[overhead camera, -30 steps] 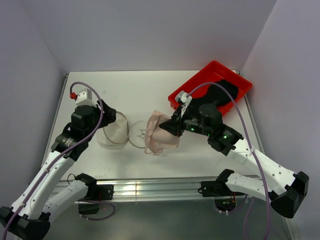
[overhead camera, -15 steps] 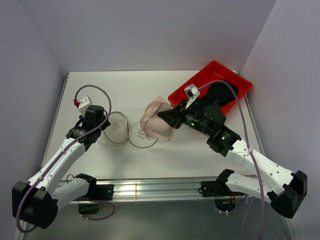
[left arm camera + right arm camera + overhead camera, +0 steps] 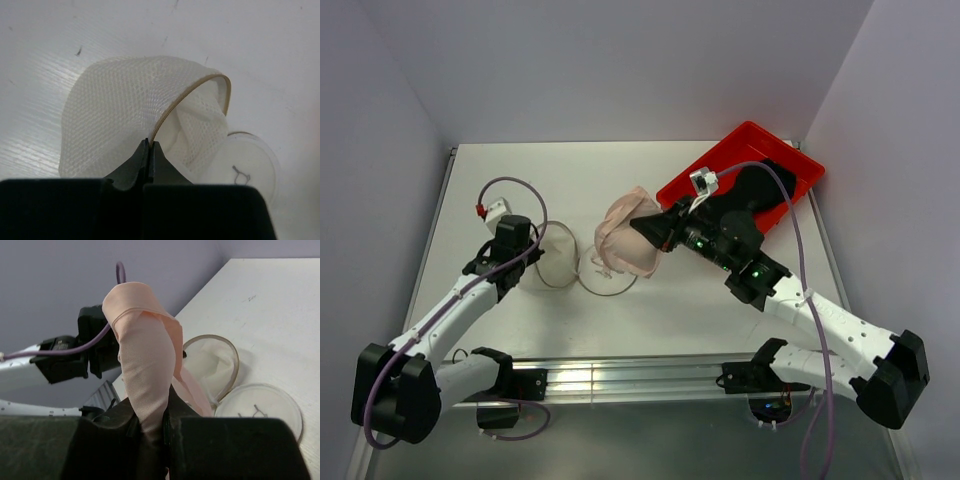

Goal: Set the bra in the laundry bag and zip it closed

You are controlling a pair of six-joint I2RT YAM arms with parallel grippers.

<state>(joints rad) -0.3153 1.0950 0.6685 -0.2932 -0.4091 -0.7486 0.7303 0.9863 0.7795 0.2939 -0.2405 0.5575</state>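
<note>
Risk: the bra [image 3: 623, 240] is bulky and floppy, so on the way in it may snag the rim [image 3: 200, 87] and drag the bag [image 3: 115, 110] out of a thin pinch, or drape outside the mouth. Left gripper [image 3: 149, 146] is clenched on the bag's rim, propping the mouth up. Right gripper [image 3: 150, 422] clamps the bra, held just right of the bag, above the lid [image 3: 248, 167]. Bag: white see-through mesh, tan stiff rim, mouth open, sides sagging.
</note>
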